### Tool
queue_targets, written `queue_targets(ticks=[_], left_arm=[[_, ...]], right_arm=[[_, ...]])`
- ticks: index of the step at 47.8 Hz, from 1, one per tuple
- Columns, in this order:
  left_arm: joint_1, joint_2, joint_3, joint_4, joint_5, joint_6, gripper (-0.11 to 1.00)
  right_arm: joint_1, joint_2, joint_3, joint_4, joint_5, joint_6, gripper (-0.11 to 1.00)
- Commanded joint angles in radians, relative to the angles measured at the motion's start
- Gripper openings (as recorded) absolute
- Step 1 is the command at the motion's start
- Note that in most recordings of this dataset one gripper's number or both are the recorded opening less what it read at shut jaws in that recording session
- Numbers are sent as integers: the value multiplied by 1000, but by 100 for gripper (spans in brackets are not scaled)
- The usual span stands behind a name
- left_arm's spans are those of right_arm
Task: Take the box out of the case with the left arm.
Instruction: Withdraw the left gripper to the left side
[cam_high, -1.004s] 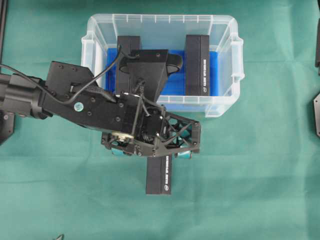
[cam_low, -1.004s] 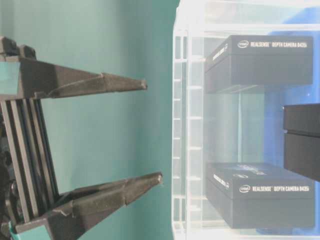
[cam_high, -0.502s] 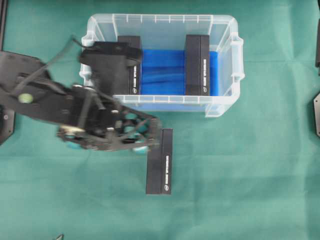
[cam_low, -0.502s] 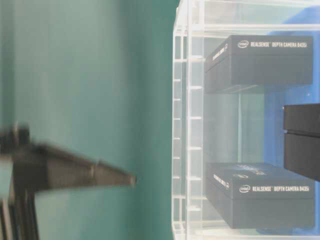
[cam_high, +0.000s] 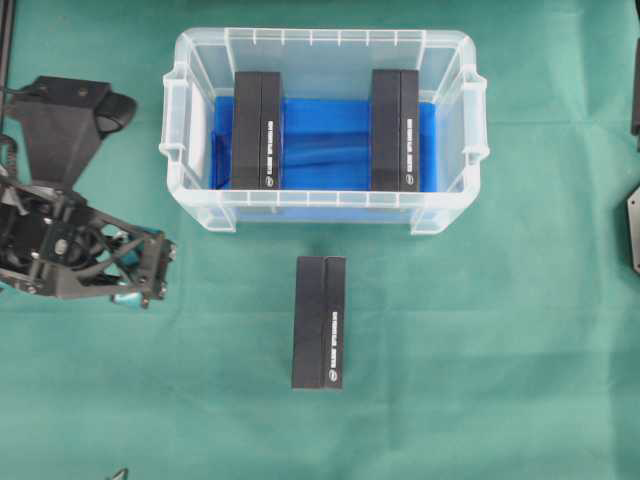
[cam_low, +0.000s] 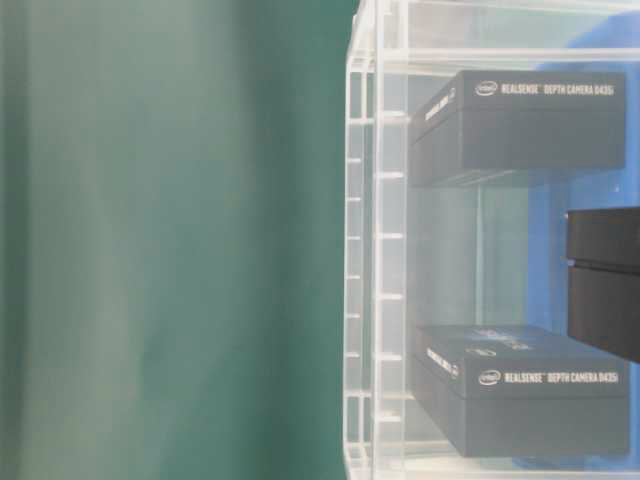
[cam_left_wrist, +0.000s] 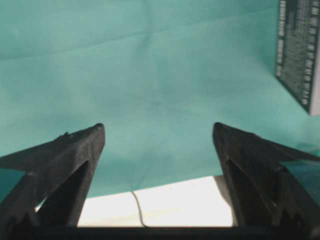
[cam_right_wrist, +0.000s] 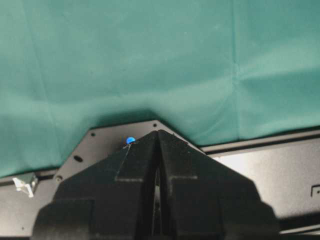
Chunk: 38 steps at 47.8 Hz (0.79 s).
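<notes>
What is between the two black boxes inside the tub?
Nothing but the blue lining lies between the left box and the right box, as the overhead view shows.

Box (cam_high: 319, 321) — black, long, lying flat on the green cloth just in front of the case (cam_high: 448, 215), apart from it. Case — clear plastic tub, blue-lined, upright.

left arm (cam_high: 62, 215): black | lattice frame | teal pads | silver screws

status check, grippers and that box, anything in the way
Left gripper open, empty. Right gripper shut. One box out on cloth, two in case. Nothing in the way.
</notes>
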Motion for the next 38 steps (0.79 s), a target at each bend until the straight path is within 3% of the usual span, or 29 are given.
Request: queue_targets(ticks=[1, 26, 38], left_arm=[[-2, -25, -2, 5, -9, 2, 90], [57, -23, -8, 3, -8, 14, 90], [170, -43, 5, 5, 0, 144, 90]], right_arm=[[-2, -2, -14, -2, 2, -2, 0], [-2, -2, -14, -2, 2, 0, 0], [0, -2, -14, -2, 0, 2, 0]])
